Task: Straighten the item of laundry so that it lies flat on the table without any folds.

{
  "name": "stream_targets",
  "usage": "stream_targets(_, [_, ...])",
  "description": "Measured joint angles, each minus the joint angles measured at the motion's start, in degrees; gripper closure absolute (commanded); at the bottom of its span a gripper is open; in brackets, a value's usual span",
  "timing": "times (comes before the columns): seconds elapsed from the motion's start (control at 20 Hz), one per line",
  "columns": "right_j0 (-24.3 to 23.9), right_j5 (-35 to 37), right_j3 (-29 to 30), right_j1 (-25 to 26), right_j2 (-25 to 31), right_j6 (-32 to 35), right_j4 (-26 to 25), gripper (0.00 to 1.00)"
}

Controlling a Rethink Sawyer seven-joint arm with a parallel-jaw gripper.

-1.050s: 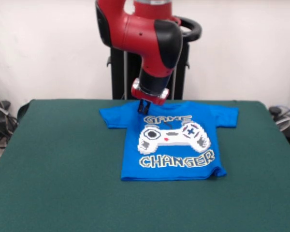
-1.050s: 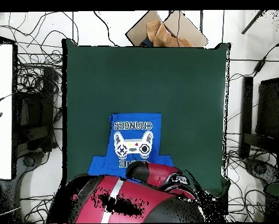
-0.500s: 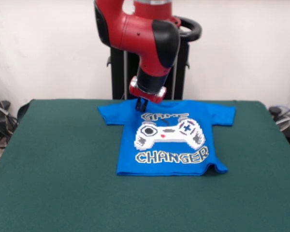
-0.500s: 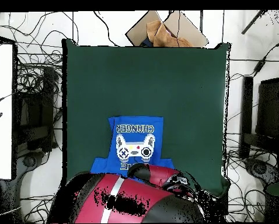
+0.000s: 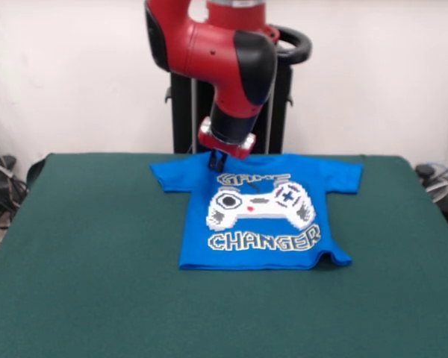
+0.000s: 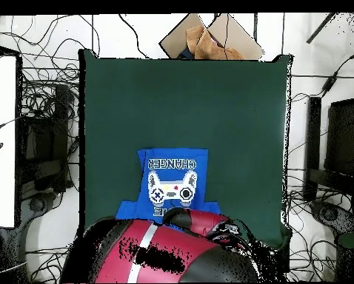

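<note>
we see the blue t-shirt spread print-up on the green table, near its robot-side edge. the claw sits at the shirt's collar; we cannot tell whether it grips the cloth. the hem's corner by the "r" curls slightly.
</note>
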Motion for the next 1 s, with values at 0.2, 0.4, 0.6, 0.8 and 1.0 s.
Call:
stream_targets(0.2, [0.28,0.01,-0.17,1.31,-2.08,0.00,-0.01,1.00])
stream_targets(0.4, [0.40,-0.11,-0.55,3.15,-4.37,0.00,-0.01,1.00])
stream_targets(0.6, [0.45,-0.61,-0.87,4.50,-5.84,0.00,0.01,1.00])
stream_targets(0.8, [0.48,-0.67,-0.90,5.52,-7.07,0.00,0.00,1.00])
stream_targets(1.0, [0.68,-0.67,-0.89,5.98,-7.78,0.00,0.00,1.00])
